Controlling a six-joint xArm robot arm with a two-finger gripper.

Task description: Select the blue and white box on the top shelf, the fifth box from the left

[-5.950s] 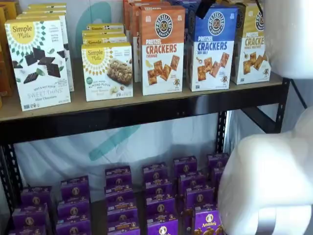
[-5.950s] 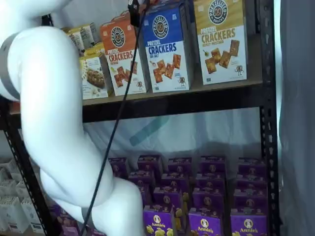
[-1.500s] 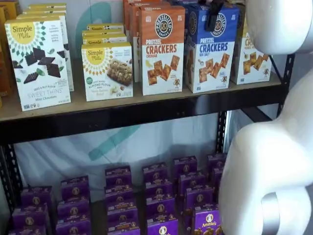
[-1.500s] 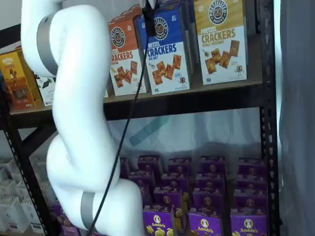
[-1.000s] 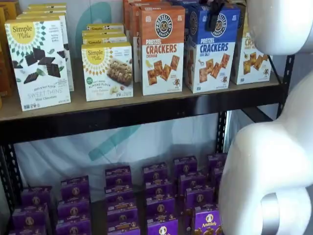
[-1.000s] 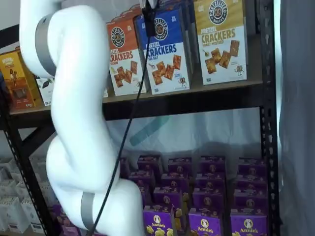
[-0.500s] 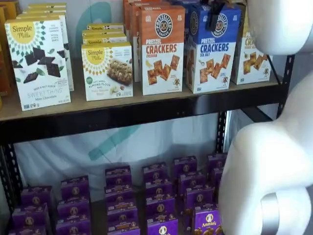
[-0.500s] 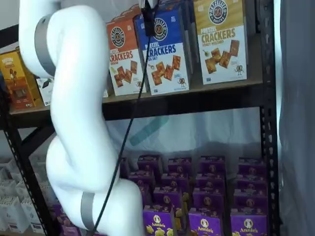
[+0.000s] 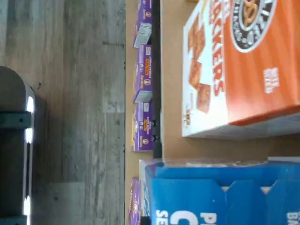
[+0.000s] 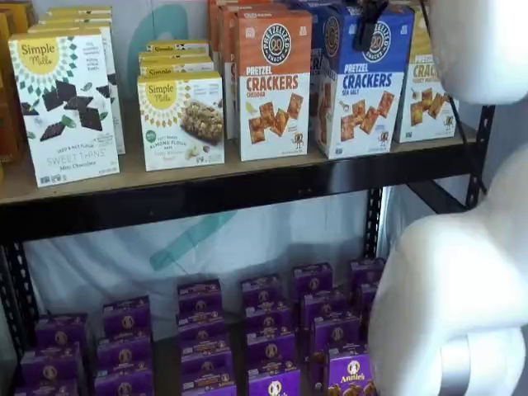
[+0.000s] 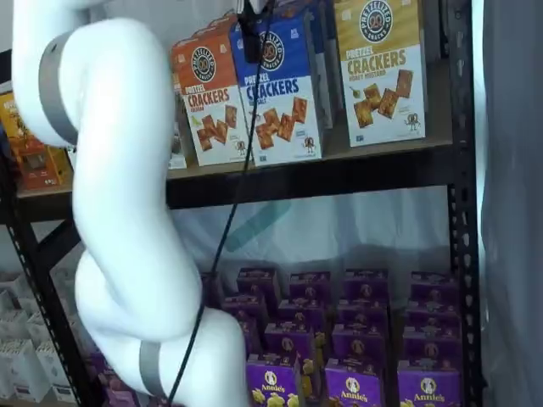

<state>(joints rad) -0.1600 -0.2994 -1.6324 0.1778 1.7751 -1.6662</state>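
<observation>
The blue and white pretzel cracker box point(image 10: 363, 91) stands on the top shelf between an orange box point(image 10: 274, 82) and a yellow box point(image 10: 429, 82). It leans forward out of its row, as also shows in a shelf view point(image 11: 284, 93). My gripper point(image 10: 367, 25) hangs at the box's top edge, one black finger over its front face, closed on it; it also shows in a shelf view point(image 11: 251, 38). In the wrist view the blue box's top flap point(image 9: 211, 192) lies close, with the orange box point(image 9: 243, 65) beside it.
The top shelf's dark front edge point(image 10: 206, 194) also carries Simple Mills boxes point(image 10: 66, 107). Several purple boxes point(image 10: 264, 322) fill the lower shelf. My white arm point(image 11: 119, 212) stands in front of the shelves; a black cable point(image 11: 221, 237) hangs from the gripper.
The blue box has tipped and come forward out of its row with the gripper on its top. The arm has shifted a little.
</observation>
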